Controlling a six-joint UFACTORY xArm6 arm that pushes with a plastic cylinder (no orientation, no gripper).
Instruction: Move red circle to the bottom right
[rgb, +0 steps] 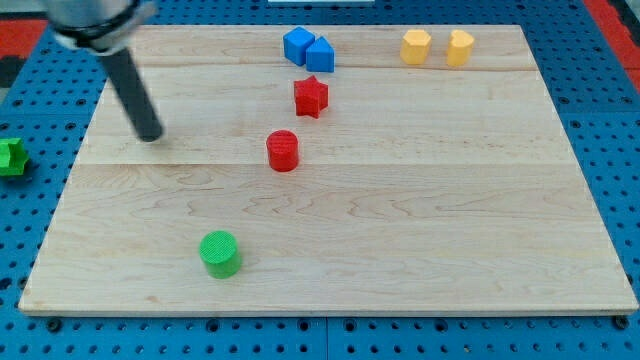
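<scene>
The red circle (283, 151) stands a little left of the board's middle. My tip (149, 135) is down on the board well to the view's left of it, not touching any block. A red star (311, 96) sits just above and right of the red circle.
Two blue blocks (307, 49) touch each other at the top centre. Two yellow blocks (416, 46) (460, 47) sit at the top right. A green circle (219, 253) stands near the bottom left. A green block (10, 157) lies off the wooden board (450, 250) at the left.
</scene>
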